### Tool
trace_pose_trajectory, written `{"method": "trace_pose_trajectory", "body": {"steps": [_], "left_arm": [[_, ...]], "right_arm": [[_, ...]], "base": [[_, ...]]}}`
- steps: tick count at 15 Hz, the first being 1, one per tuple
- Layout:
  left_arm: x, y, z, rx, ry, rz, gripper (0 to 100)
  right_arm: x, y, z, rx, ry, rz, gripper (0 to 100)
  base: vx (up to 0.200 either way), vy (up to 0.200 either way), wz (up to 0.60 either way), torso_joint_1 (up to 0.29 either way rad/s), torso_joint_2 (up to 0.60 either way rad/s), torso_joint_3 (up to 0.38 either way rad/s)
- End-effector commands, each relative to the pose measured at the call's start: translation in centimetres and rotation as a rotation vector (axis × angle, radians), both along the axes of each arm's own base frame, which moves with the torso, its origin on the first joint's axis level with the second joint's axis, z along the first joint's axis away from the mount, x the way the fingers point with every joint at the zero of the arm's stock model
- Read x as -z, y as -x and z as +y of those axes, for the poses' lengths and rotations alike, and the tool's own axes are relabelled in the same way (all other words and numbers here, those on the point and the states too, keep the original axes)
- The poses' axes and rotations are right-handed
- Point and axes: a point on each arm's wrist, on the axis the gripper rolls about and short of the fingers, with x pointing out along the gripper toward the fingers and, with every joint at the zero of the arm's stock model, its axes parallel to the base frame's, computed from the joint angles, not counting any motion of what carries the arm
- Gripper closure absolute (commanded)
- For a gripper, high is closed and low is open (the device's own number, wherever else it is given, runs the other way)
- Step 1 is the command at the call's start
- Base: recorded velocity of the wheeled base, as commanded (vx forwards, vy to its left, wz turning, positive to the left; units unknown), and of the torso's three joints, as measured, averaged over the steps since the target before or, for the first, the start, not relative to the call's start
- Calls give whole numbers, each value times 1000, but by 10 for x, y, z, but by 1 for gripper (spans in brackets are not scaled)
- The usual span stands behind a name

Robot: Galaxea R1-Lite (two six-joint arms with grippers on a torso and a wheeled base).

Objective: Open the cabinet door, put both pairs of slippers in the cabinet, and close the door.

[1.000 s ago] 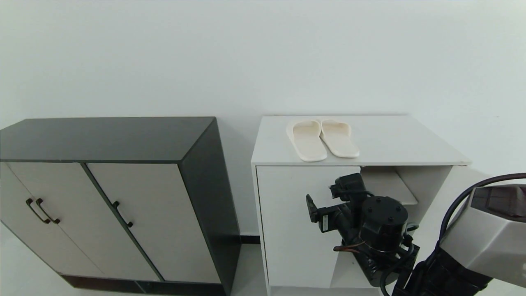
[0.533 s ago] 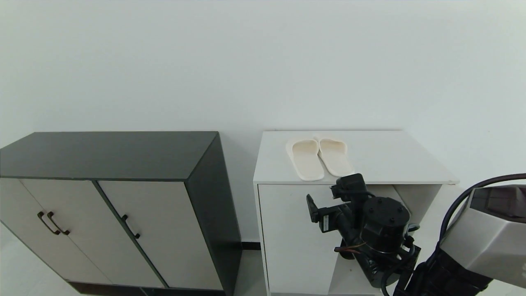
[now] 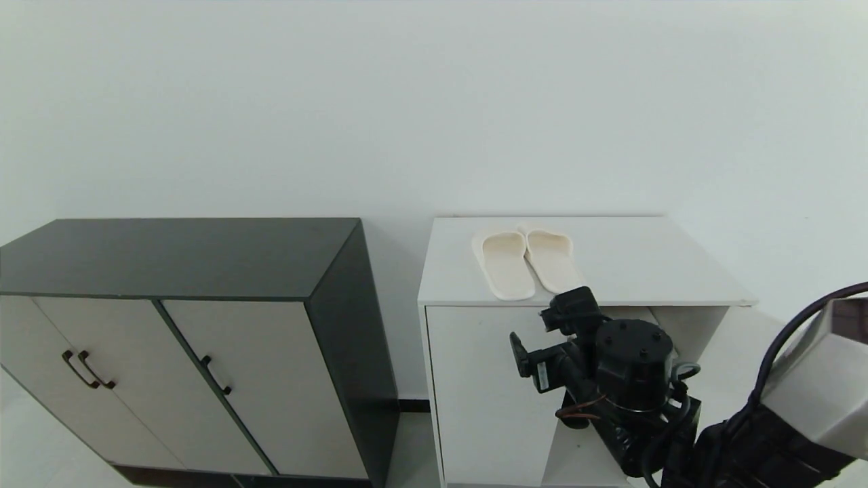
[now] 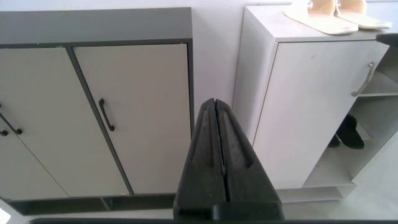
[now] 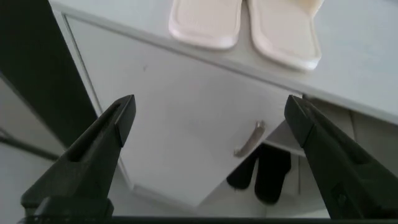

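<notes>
A pair of cream slippers (image 3: 525, 261) lies side by side on top of the white cabinet (image 3: 630, 264). They also show in the left wrist view, cream slippers (image 4: 336, 15), and in the right wrist view, cream slippers (image 5: 245, 22). A white door (image 3: 481, 386) with a metal handle (image 5: 249, 138) covers the cabinet's left half. The right half stands open, and a pair of black slippers (image 5: 267, 171) sits on a shelf inside. My right gripper (image 3: 542, 329) hangs open in front of the door, just below the cabinet top. My left gripper (image 4: 214, 106) is shut, back from both cabinets.
A black cabinet (image 3: 176, 254) with three grey doors and dark handles (image 3: 217, 374) stands left of the white one, with a narrow gap between them. A plain white wall (image 3: 434, 102) runs behind both. Shelves (image 4: 379, 93) show in the open half.
The head camera tilted up between the earliest frame and the middle one, so both cabinets sit lower in the picture. Since then my right arm has shifted slightly to the right.
</notes>
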Motion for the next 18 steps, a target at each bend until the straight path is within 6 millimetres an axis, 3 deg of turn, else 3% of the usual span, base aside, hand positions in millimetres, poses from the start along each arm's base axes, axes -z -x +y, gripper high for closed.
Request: {"method": "trace_pose_trajectory", "body": {"steps": [1, 5, 15, 18], "left_arm": [[0, 0, 0, 2, 1, 1, 100], [0, 0, 0, 2, 1, 1, 100], [0, 0, 0, 3, -4, 1, 100], [0, 0, 0, 0, -7, 1, 100]], "right_arm": [[-56, 4, -4, 11, -124, -6, 0], [-77, 5, -7, 47, -169, 83, 0], [-65, -9, -11, 85, -153, 101, 0], [-54, -11, -7, 77, -134, 125, 0]], "base": [[0, 0, 0, 0, 0, 0], [0, 0, 0, 0, 0, 0], [180, 0, 0, 2, 1, 1], [0, 0, 0, 0, 0, 0]]}}
